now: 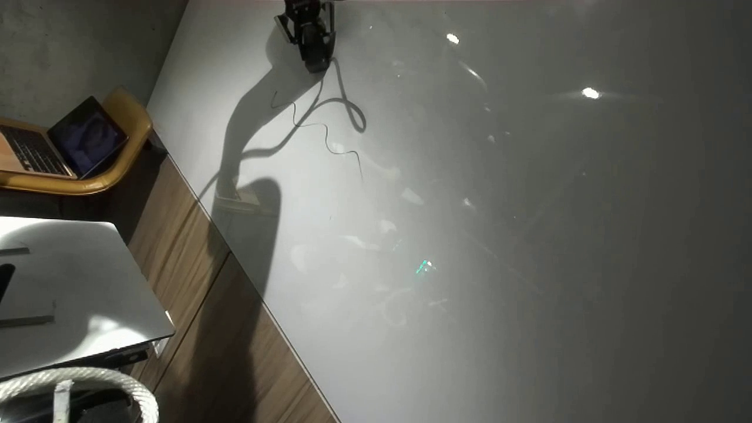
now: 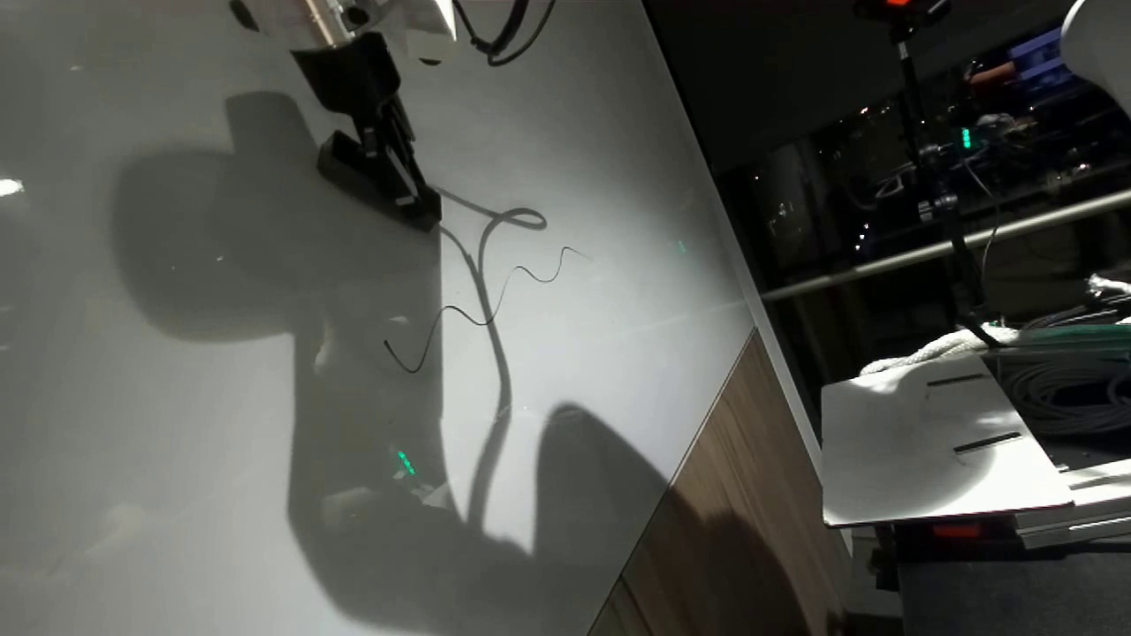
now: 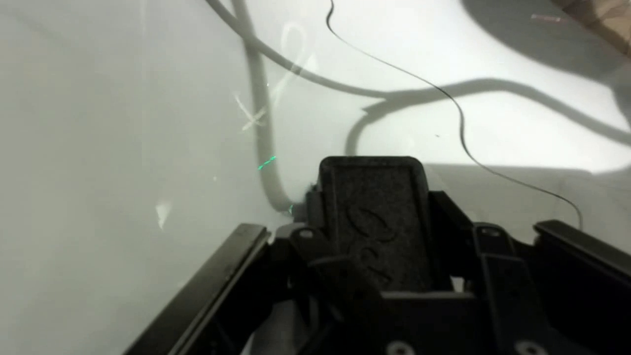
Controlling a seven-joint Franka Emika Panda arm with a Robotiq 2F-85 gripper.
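Observation:
My gripper is shut on a black block with rounded corners and embossed letters that looks like a whiteboard eraser. The fingers press its two sides. In both exterior views the gripper and the block are at or just above a glossy white surface; contact cannot be told. A thin wavy dark line lies on this surface beside the block, apart from it. I cannot tell whether it is drawn or a thread.
A wood-grain strip borders the white surface. Beyond it are a silver panel, white rope, a laptop on a yellow chair, and a black stand. Arm and cable shadows cross the surface.

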